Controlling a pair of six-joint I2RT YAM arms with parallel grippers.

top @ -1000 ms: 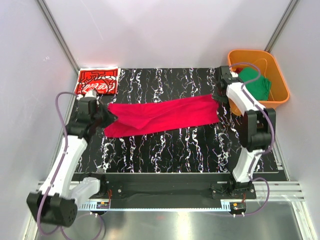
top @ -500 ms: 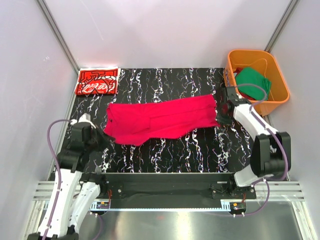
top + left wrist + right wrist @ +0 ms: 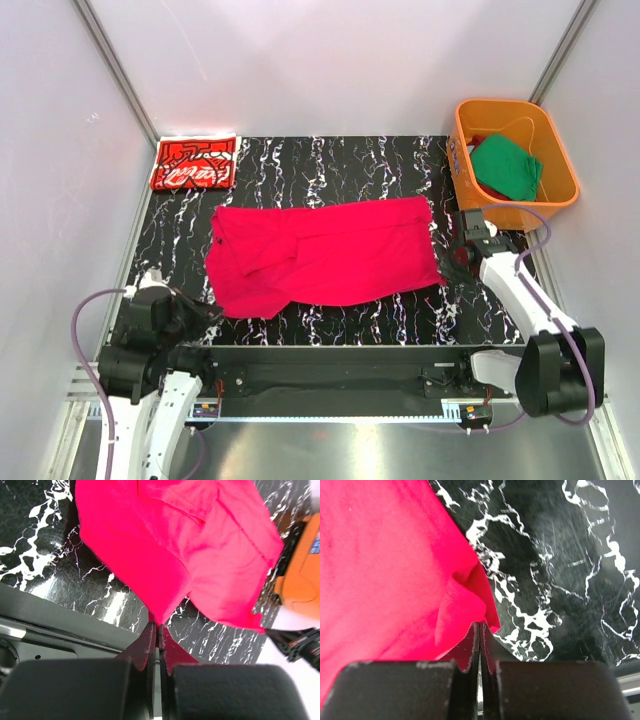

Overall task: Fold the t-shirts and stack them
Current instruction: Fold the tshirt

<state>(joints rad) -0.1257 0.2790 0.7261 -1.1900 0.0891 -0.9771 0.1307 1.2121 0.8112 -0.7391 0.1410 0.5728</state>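
Observation:
The plain crimson-red t-shirt (image 3: 320, 255) lies spread across the middle of the black marbled table. My left gripper (image 3: 213, 310) is shut on its near left corner, seen pinched in the left wrist view (image 3: 157, 625). My right gripper (image 3: 455, 262) is shut on the shirt's near right corner, seen in the right wrist view (image 3: 480, 625). The red t-shirt with black line print (image 3: 195, 162) and white lettering lies folded at the far left corner. The green t-shirt (image 3: 507, 168) sits crumpled in the orange tub (image 3: 560, 150).
The orange tub stands off the table's far right corner, just behind my right arm. Pale walls close in on both sides. The table's black front rail (image 3: 330, 360) runs between the arm bases.
Both grippers have pulled toward the near edge, dragging the near edge of the crimson shirt with them. The shirt has opened from a narrow band into a wide sheet.

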